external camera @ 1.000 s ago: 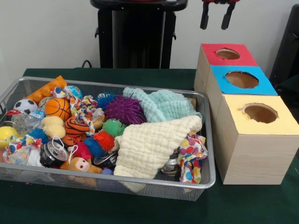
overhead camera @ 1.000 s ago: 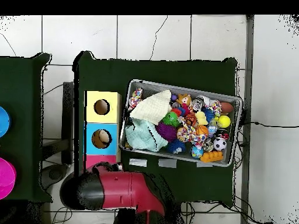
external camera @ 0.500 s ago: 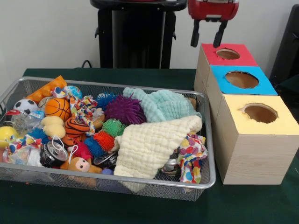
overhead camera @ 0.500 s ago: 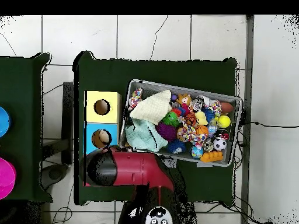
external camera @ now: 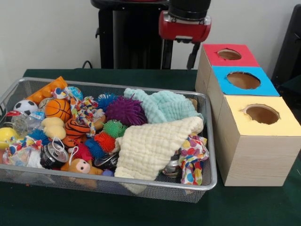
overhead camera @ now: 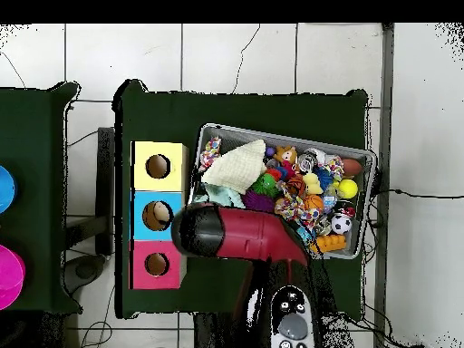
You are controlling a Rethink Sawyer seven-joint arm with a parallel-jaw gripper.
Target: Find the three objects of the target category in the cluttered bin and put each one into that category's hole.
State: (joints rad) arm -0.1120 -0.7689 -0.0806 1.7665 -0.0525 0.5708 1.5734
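The silver wire-mesh bin (external camera: pixel 141 182) sits on the green cloth, full of toys. In it lie a tan-orange plush bear (external camera: pixel 80 165) at the near rim, an orange black-striped plush tiger (external camera: pixel 75 128) and a pale yellow plush (external camera: pixel 53 128) on the left. The red-surrounded hole (external camera: pixel 229 54) tops the farthest box; it also shows in the overhead view (overhead camera: pixel 157 264). My gripper (external camera: pixel 178 57) hangs open and empty above the bin's far right edge, left of the red box. In the overhead view the red arm (overhead camera: pixel 240 237) hides the gripper.
Blue-surrounded (external camera: pixel 243 80) and yellow-surrounded (external camera: pixel 262 114) holes sit in the nearer boxes. Cream (external camera: pixel 150 146) and mint (external camera: pixel 162 106) cloths cover the bin's right half. Spiky balls (external camera: pixel 124 110), a basketball (external camera: pixel 57 108) and a soccer ball (external camera: pixel 26 106) fill the left. The black pedestal (external camera: pixel 131 37) stands behind.
My gripper has moved from above the red box leftward and lower, to over the bin's far right edge. In the overhead view the arm now covers part of the bin and the red box is uncovered.
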